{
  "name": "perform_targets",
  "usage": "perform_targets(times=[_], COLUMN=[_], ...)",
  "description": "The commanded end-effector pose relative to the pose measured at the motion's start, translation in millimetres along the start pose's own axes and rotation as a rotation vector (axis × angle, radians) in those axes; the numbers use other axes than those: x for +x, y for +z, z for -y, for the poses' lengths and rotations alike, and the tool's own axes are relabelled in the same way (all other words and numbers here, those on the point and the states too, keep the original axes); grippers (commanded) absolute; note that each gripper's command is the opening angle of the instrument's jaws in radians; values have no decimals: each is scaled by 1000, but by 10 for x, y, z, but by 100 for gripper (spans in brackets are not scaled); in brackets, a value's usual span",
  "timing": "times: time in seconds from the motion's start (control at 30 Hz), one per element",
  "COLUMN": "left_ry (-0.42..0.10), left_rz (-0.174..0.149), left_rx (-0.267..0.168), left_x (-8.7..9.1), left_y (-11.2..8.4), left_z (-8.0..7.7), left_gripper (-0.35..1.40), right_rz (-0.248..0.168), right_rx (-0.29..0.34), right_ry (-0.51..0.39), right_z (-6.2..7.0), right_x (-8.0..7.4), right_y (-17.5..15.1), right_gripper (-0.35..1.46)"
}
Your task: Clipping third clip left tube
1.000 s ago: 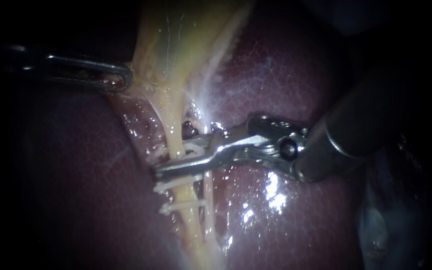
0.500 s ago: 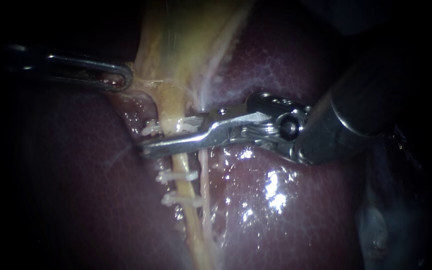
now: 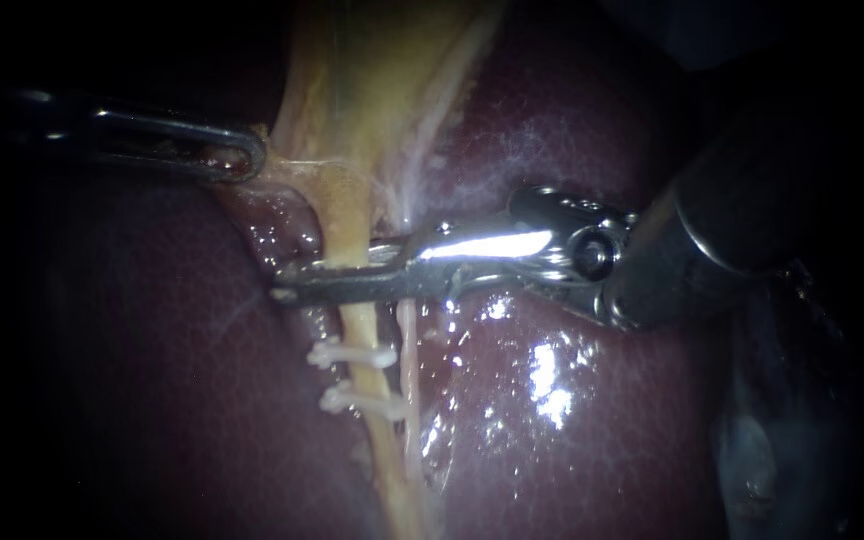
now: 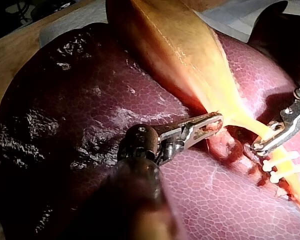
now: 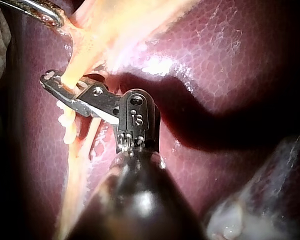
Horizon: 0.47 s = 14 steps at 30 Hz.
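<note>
Liver (image 3: 572, 420) is filling the endoscope view, dark red and glistening, with the yellow gallbladder (image 3: 372, 80) narrowing down over it into the left tube (image 3: 344, 225). The end effector of my right instrument (image 3: 287, 285) is reaching in from the right and lying straight across that tube. Its jaws are standing narrow, one on each side of the tube and pressing on it, with their tips just past the tube's far edge. I cannot make out a clip inside the jaws.

Just below the jaws, two white clips are sitting across the same tube, one clip (image 3: 354, 354) nearer the jaws and a second clip (image 3: 364, 402) close under it. A paler right tube (image 3: 407, 340) is running alongside, touching the ends of the clips.

The end effector of my left instrument (image 3: 247, 160) is coming in from the left, well above the clips. Its jaws are lying close together and pinching the edge of the gallbladder where it narrows. In the left wrist view the liver is resting on a pale sheet over a wooden desk (image 4: 15, 55).
</note>
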Motion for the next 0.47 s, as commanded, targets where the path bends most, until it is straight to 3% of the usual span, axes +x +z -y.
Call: perform_targets(times=[0.03,0.47], left_ry=[0,0], left_rz=[0,0], left_rx=[0,0], left_x=[0,0], left_y=[0,0], left_z=[0,0], left_gripper=[-35,-35], right_rz=[7,11], right_rx=[-4,-10], right_ry=[-7,-20], right_z=[0,-4], right_x=[-2,-3], right_y=[0,-1], right_gripper=[-35,-35])
